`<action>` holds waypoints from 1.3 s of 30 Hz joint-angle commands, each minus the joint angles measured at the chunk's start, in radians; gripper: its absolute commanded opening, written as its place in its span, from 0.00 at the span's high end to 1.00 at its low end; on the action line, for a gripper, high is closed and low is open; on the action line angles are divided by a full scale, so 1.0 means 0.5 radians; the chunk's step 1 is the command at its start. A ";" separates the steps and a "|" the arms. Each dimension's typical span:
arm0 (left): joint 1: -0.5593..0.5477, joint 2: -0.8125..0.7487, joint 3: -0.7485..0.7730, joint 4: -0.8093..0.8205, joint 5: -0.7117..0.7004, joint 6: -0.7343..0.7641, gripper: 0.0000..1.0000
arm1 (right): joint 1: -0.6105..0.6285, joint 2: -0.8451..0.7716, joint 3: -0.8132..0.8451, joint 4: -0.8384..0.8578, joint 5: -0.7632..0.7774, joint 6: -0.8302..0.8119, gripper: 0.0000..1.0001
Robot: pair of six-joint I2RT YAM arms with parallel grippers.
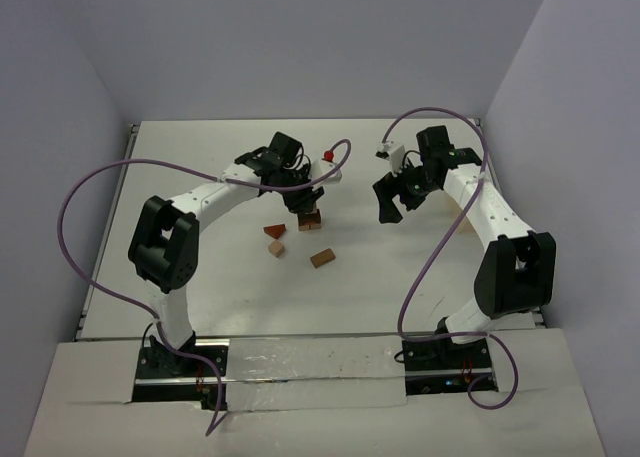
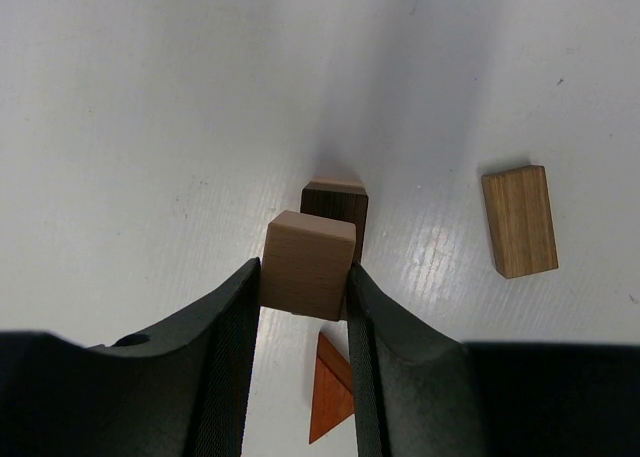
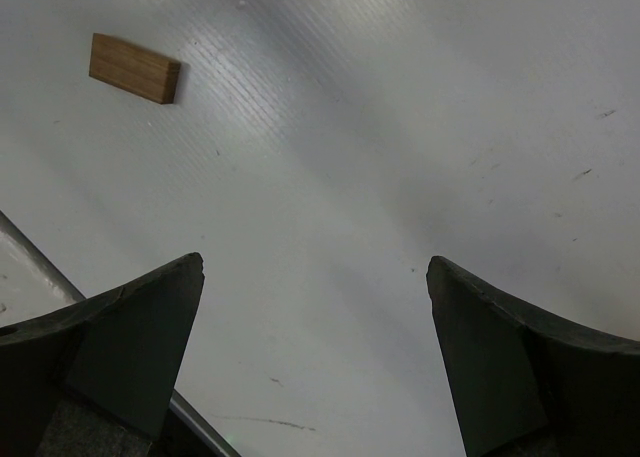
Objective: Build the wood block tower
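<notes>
1. Roughly mid-frame in the overhead view, a little above centre: left gripper (image 1: 303, 202) pinching a tan cube (image 1: 311, 213), directly over a dark block (image 1: 310, 224) on the white table (image 1: 200, 147).
2. From the left wrist view: fingers (image 2: 225, 357) pressed against two opposite faces of the cube, which sits turned slightly clockwise and covers the dark block's lower left corner. Cannot tell whether resting on it or held just above.
3. Lying flat to the lower right of that pair in the overhead view: a bar (image 1: 321, 258), long axis slanting from lower left to upper right. At the right of the left wrist view, long axis nearly up-and-down, top leaning a little left. At the upper left of the right wrist view, long axis nearly across the frame, dipping to the right.
4. Left of the bar in the overhead view: a red-brown triangle (image 1: 274, 231), with a small tan piece (image 1: 277, 248) just below it.
5. Upper right of the overhead view, well apart from the blocks: right gripper (image 1: 392, 199), jaws spread wide, only table between them.
</notes>
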 commanded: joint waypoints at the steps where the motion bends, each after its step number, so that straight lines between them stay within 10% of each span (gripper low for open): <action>1: -0.027 -0.027 0.001 0.077 -0.009 -0.038 0.78 | -0.007 0.015 0.087 -0.024 -0.036 0.015 0.00; 39: -0.057 0.103 0.078 0.057 -0.024 -0.028 0.63 | -0.010 0.041 0.097 -0.031 -0.043 0.011 0.00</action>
